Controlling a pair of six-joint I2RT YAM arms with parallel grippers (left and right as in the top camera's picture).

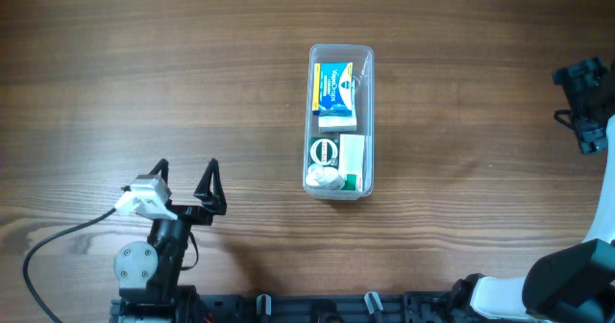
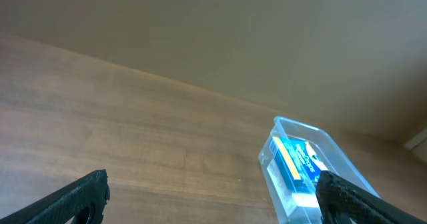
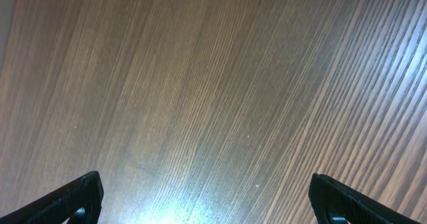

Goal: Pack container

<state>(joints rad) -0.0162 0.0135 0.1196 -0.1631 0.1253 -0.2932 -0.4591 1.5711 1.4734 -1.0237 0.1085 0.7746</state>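
Observation:
The clear plastic container (image 1: 340, 121) lies lengthwise at the table's middle. It holds a blue and yellow box (image 1: 334, 87), a white and green box (image 1: 352, 160), a round green-labelled item (image 1: 325, 151) and a small white bottle (image 1: 324, 178). My left gripper (image 1: 185, 181) is open and empty at the front left, well apart from the container. The container also shows at the lower right of the left wrist view (image 2: 303, 167), partly behind the right finger. My right gripper (image 1: 580, 102) is at the far right edge, open over bare wood in the right wrist view (image 3: 207, 197).
The wooden table (image 1: 144, 73) spreads all around the container. A black cable (image 1: 48, 246) loops at the front left by the left arm's base. The right arm's elbow (image 1: 567, 285) sits at the front right corner.

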